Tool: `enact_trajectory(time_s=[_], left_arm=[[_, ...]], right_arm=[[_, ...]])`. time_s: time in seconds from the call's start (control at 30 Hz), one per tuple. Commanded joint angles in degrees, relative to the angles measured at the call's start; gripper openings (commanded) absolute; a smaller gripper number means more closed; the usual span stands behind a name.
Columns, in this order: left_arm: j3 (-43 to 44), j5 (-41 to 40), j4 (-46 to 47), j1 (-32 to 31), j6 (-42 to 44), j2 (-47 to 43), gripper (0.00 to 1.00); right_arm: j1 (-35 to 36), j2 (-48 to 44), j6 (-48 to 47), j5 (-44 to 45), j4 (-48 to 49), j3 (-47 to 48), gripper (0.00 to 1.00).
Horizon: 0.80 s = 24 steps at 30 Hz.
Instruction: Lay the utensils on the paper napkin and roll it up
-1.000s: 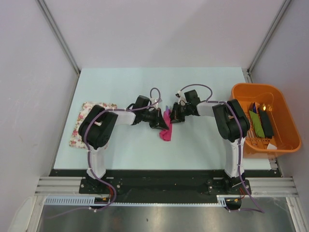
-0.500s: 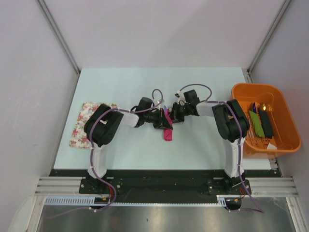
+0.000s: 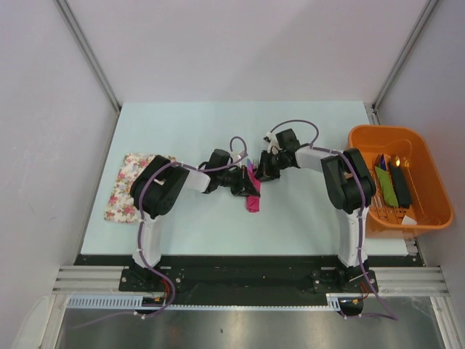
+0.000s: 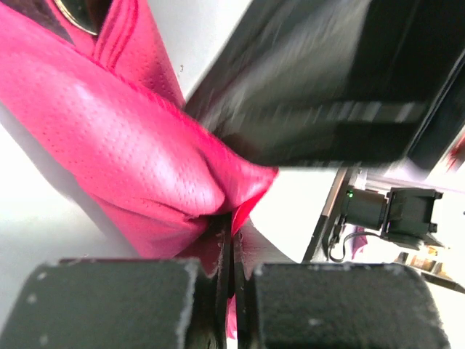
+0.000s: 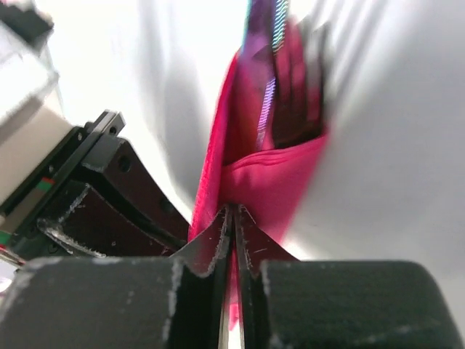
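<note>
The magenta-pink paper napkin [image 3: 252, 193] is folded into a narrow bundle at the table's middle, lying near to far. My left gripper [image 3: 244, 187] is shut on its left side, pinching a fold of the napkin [image 4: 145, 160]. My right gripper [image 3: 259, 177] is shut on its right side, pinching another edge of the napkin [image 5: 272, 189]. A purple utensil [image 5: 260, 109] with a pale end lies inside the fold and pokes out at the far end. A fork's tines also poke out of the napkin's far end.
A floral cloth mat [image 3: 127, 186] lies at the table's left edge. An orange tub [image 3: 367, 138] with green, black and other items stands at the right edge. The right gripper's black body [image 4: 334, 80] looms close in the left wrist view.
Both grippers have closed in toward each other at the napkin. The left arm moved right, the right wrist swung farther back, and the napkin bundle got narrower.
</note>
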Motion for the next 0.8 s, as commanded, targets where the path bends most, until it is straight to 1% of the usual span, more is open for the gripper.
enact_trajectory(time_s=[0.0, 0.1, 0.2, 0.27, 0.3, 0.37, 0.4, 0.5, 0.63, 0.77], left_arm=[[-1.6, -1.3, -5.8, -1.9, 5.3, 2.5, 0.00], [0.2, -1.7, -9.5, -2.4, 9.5, 2.9, 0.00], [0.9, -2.2, -11.3, -3.0, 12.2, 2.6, 0.00], [1.4, -2.1, -11.8, -3.0, 13.1, 3.0, 0.00], [1.6, -2.3, -12.1, -3.0, 13.3, 3.2, 0.00], [2.0, -2.3, -12.7, -3.1, 14.4, 3.5, 0.02], [2.1, -2.3, -12.9, -3.1, 14.6, 3.6, 0.02], [2.5, -2.1, -13.1, -3.2, 15.2, 3.8, 0.03], [3.0, -2.0, -13.9, -3.3, 16.8, 3.7, 0.04], [3.6, -2.0, -15.1, -3.3, 18.6, 3.7, 0.04]], right_arm=[[-2.5, -4.2, -5.7, 4.4, -7.3, 5.4, 0.08], [-3.5, -4.9, -6.3, 2.7, -9.4, 6.5, 0.09], [-4.1, -5.1, -4.7, -0.9, -9.4, 5.8, 0.15], [-4.2, -5.1, -4.4, -2.4, -9.4, 5.4, 0.22], [-4.1, -5.3, -3.8, -3.1, -9.1, 4.7, 0.27], [-3.8, -5.6, -3.8, -3.3, -8.7, 4.1, 0.32], [-3.7, -5.3, -3.9, -2.7, -8.8, 3.9, 0.37], [-3.1, -4.3, -4.5, -1.5, -8.8, 4.0, 0.39], [-2.6, -1.0, -5.8, -0.7, -9.5, 5.4, 0.39], [-2.4, 0.3, -6.8, -0.6, -9.7, 5.4, 0.39]])
